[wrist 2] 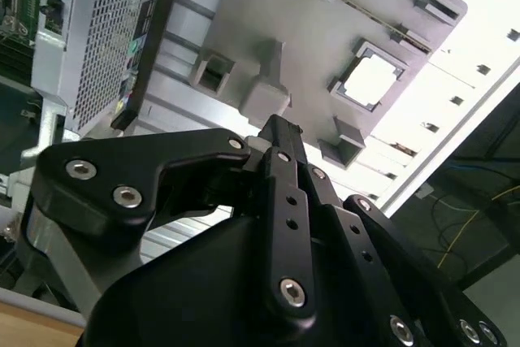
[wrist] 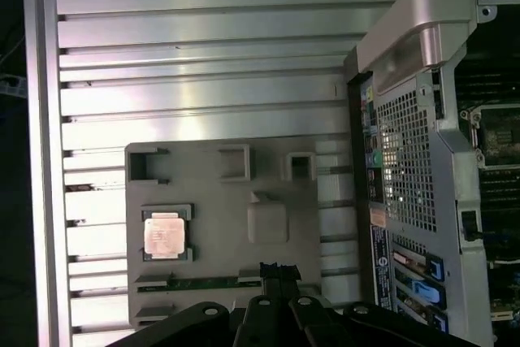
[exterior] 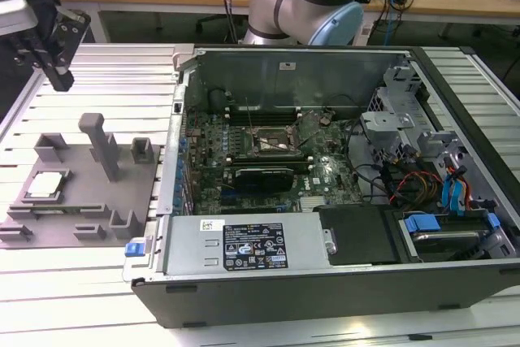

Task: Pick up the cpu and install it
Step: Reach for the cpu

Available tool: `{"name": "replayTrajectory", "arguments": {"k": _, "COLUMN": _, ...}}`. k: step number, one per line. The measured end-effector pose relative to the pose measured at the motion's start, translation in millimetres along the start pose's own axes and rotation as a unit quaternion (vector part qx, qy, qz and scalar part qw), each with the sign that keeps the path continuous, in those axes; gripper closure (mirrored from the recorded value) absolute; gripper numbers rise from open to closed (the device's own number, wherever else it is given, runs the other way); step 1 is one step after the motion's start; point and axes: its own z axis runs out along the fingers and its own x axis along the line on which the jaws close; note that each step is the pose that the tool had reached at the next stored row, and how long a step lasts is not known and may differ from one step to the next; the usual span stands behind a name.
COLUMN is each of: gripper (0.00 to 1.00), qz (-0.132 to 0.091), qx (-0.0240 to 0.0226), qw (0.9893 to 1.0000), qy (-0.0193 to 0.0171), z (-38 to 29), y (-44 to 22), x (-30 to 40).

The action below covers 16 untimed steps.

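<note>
- Tool state: the tool [exterior: 62, 80] is closed with nothing between its fingers. It hangs above the worktop [exterior: 73, 298], well apart from the cpu [exterior: 45, 184].
- Location: the cpu lies flat, lid up, in a square recess of the grey fixture [exterior: 89, 201]. The fixture sits at the exterior view's left of the open case [exterior: 244, 302]. The socket [exterior: 272, 145] is inside the case.
- Risk, closed fingers: a descent in this state would likely land the tips on the lid instead of straddling it, pressing or scratching it.
- Risk, recess walls: raised blocks sit just beside the cpu's edges. An off-centre approach could strike them or tilt the chip.
- Risk, post [exterior: 101, 144]: it stands tall on the fixture near the recess, so the tool body could clip it.
- Risk, grip: the chip is thin and offers little edge, so it could slip or rotate.
- Appearance: a small flat square with a pale metal top and a thin darker rim, clearest in the first wrist view [wrist: 165, 233].
</note>
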Motion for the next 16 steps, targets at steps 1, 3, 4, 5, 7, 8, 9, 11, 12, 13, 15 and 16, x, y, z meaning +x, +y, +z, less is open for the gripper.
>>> {"name": "replayTrajectory", "arguments": {"k": 1, "gripper": 0.89, "qz": 0.000, "qx": 0.0000, "qw": 1.0000, "qy": 0.0000, "z": 0.3, "y": -0.2, "x": 2.2}}
{"name": "replayTrajectory", "arguments": {"k": 3, "gripper": 0.89, "qz": 0.000, "qx": 0.0000, "qw": 1.0000, "qy": 0.0000, "z": 1.1, "y": -0.6, "x": 7.7}}
{"name": "replayTrajectory", "arguments": {"k": 4, "gripper": 0.89, "qz": 0.000, "qx": 0.0000, "qw": 1.0000, "qy": 0.0000, "z": 1.3, "y": -0.7, "x": 9.9}}
{"name": "replayTrajectory", "arguments": {"k": 5, "gripper": 0.89, "qz": 0.000, "qx": 0.0000, "qw": 1.0000, "qy": 0.0000, "z": 1.6, "y": -1.0, "x": 12.7}}
{"name": "replayTrajectory", "arguments": {"k": 7, "gripper": 0.89, "qz": 0.000, "qx": 0.0000, "qw": 1.0000, "qy": 0.0000, "z": 1.9, "y": -1.3, "x": 16.7}}
{"name": "replayTrajectory", "arguments": {"k": 8, "gripper": 0.89, "qz": 0.000, "qx": 0.0000, "qw": 1.0000, "qy": 0.0000, "z": 2.1, "y": -1.4, "x": 19.3}}
{"name": "replayTrajectory", "arguments": {"k": 9, "gripper": 0.89, "qz": 0.000, "qx": 0.0000, "qw": 1.0000, "qy": -0.0001, "z": 2.2, "y": -1.6, "x": 21.1}}
{"name": "replayTrajectory", "arguments": {"k": 11, "gripper": 0.89, "qz": 0.000, "qx": 0.0000, "qw": 1.0000, "qy": 0.0000, "z": 2.5, "y": -1.9, "x": 26.2}}
{"name": "replayTrajectory", "arguments": {"k": 12, "gripper": 0.89, "qz": 0.000, "qx": 0.0000, "qw": 1.0000, "qy": 0.0000, "z": 2.6, "y": -2.0, "x": 27.9}}
{"name": "replayTrajectory", "arguments": {"k": 13, "gripper": 0.89, "qz": 0.000, "qx": 0.0000, "qw": 1.0000, "qy": 0.0000, "z": 2.7, "y": -2.2, "x": 30.2}}
{"name": "replayTrajectory", "arguments": {"k": 15, "gripper": 0.89, "qz": 0.000, "qx": 0.0000, "qw": 1.0000, "qy": 0.0000, "z": 3.2, "y": -2.5, "x": 34.2}}
{"name": "replayTrajectory", "arguments": {"k": 16, "gripper": 0.89, "qz": 0.000, "qx": 0.0000, "qw": 1.0000, "qy": 0.0000, "z": 3.5, "y": -2.6, "x": 36.1}}
